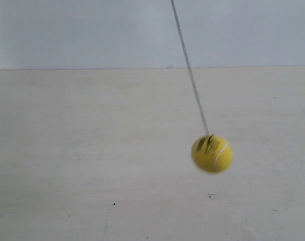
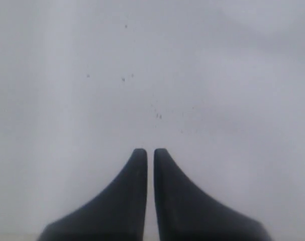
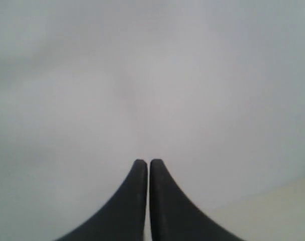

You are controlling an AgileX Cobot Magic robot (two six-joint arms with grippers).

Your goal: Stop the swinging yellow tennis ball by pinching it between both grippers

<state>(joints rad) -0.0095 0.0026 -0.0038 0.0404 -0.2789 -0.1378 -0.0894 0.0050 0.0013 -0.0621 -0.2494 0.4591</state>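
The yellow tennis ball (image 1: 212, 154) is hanging on its slanted string (image 1: 190, 70), showing only in the exterior view. The left gripper (image 2: 150, 150) and the right gripper (image 3: 144, 161) are each pressing their fingers together, pinching nothing.

Pale cream table (image 1: 67, 150), matte and faintly streaked, filling the lower part of the exterior view up to a straight far edge against a light grey wall (image 1: 67, 30). Dotted with tiny dark specks (image 1: 211, 196) toward the near side. Marked by a thin dark hairline (image 1: 106, 221) near the front. Small faint smudge (image 1: 169, 66) right at the far edge.
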